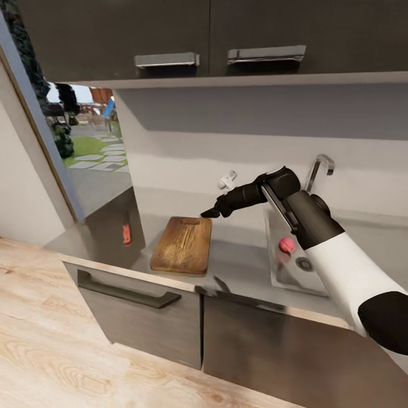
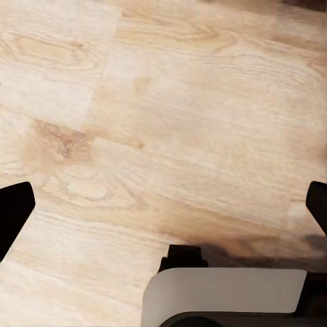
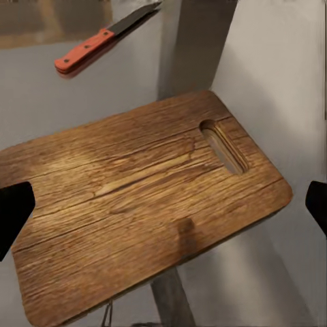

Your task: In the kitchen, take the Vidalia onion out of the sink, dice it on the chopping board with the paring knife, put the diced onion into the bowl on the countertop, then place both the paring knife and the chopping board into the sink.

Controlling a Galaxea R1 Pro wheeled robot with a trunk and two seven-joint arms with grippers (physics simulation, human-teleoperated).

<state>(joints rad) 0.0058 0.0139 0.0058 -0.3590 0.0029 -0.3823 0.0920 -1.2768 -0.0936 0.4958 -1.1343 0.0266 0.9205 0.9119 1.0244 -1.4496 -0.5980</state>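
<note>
Right gripper (image 1: 211, 213): jaws spread wide, empty, above brown wooden chopping board (image 3: 143, 204). Pinkish round onion (image 1: 287, 245) in steel sink (image 1: 273, 272); red-handled paring knife (image 3: 102, 39) beside board. Step: fetching onion; reach back sinkward.

I count one chopping board (image 1: 182, 245) on the countertop (image 1: 238, 266), and one paring knife (image 3: 102, 39) lying apart from it. One sink (image 1: 286, 266) is set into that counter, with one drain (image 1: 304, 264) in its floor and one faucet (image 1: 318, 169) behind it. One reddish round item, the onion (image 1: 287, 245), sits in the basin. Overhead I count two upper cabinet handles (image 1: 166, 59), and below the counter one dark drawer handle (image 1: 127, 292). One arm (image 1: 317, 238) reaches over the counter. One small white fitting (image 1: 228, 181) is on the wall.
</note>
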